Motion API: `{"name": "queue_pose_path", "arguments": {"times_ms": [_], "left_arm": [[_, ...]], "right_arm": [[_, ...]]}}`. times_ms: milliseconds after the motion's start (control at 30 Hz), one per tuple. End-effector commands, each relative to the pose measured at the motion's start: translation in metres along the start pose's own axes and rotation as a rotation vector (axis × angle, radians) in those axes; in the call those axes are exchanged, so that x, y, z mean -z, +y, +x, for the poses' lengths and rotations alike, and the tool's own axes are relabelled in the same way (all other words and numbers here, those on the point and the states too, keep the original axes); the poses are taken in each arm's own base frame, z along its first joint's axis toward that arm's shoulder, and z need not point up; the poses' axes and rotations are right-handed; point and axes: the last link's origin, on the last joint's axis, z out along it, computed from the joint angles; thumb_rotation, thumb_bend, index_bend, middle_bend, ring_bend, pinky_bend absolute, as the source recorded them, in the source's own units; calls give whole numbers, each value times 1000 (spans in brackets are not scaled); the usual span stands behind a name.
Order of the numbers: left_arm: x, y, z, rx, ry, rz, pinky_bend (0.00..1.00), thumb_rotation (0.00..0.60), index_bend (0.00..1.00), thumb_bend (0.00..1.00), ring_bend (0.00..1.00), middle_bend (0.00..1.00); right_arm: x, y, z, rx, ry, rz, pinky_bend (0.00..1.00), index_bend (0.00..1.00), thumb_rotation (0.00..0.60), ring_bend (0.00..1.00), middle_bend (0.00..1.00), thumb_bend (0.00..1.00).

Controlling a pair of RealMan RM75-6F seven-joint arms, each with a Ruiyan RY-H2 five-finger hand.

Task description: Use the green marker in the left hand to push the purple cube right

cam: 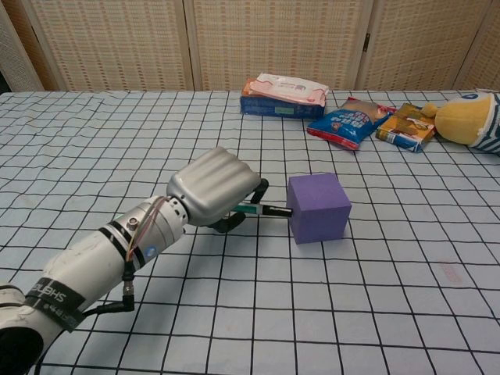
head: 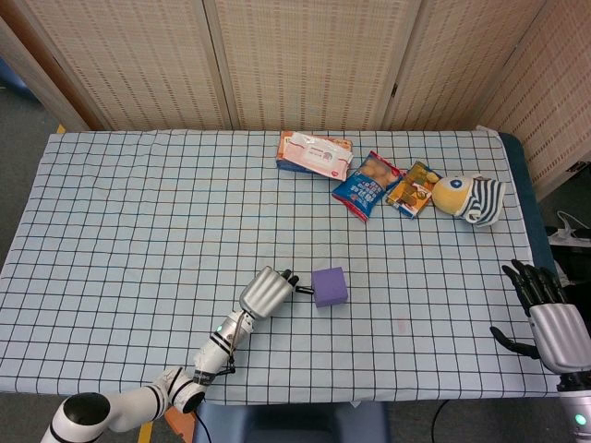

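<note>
A purple cube (head: pixel 330 285) (cam: pixel 318 207) sits on the checked tablecloth near the front middle. My left hand (head: pixel 266 292) (cam: pixel 212 187) lies just left of it and grips a green marker (cam: pixel 261 209) (head: pixel 302 290). The marker points right, and its dark tip meets the cube's left face. My right hand (head: pixel 545 309) hangs at the table's right front corner, far from the cube, its fingers spread and holding nothing. The chest view does not show the right hand.
Along the far side lie a pink wipes pack (head: pixel 314 153) (cam: pixel 284 94), a blue snack bag (head: pixel 367 185) (cam: pixel 348 122), a small orange packet (head: pixel 413 189) (cam: pixel 405 125) and a striped plush toy (head: pixel 469 197) (cam: pixel 467 118). A wicker screen stands behind the table.
</note>
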Motion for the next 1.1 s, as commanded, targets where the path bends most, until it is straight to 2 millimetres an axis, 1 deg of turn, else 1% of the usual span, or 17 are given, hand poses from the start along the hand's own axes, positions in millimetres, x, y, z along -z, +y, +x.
{"name": "queue_pose_path", "arguments": {"times_ms": [33,333,533,767,833,900,1000,1100], "left_arm": [[-6,6,1,3,-1,-9,1000,600,815,705,1000,855],[-21,23,4,19,8,-32,1000,600,815,705,1000,855],[-30,30,7,26,24,-39,1000,600,814,706,1000,854],[-35,37,14,45,55,-53,1000,600,813,703,1000,853],[-34,35,14,41,62,-50,1000,600,813,703,1000,853],[-30,29,15,39,74,-40,1000,600,813,704,1000,853],[-23,13,14,30,82,-14,1000,600,813,704,1000,853],[-14,-8,13,18,84,23,1000,600,813,702,1000,853]], "right_arm": [[0,1,1,-2,1,-2,0,0,529,0,0,128],[2,7,6,-12,16,-22,0,0,530,0,0,127],[3,8,7,-11,15,-26,0,0,529,0,0,128],[3,9,7,-8,21,-31,0,0,530,0,0,128],[3,8,7,-7,20,-30,0,0,530,0,0,128],[3,8,6,-5,19,-29,0,0,530,0,0,127],[3,7,5,-2,14,-26,0,0,529,0,0,128],[3,6,5,-1,13,-22,0,0,529,0,0,128]]}}
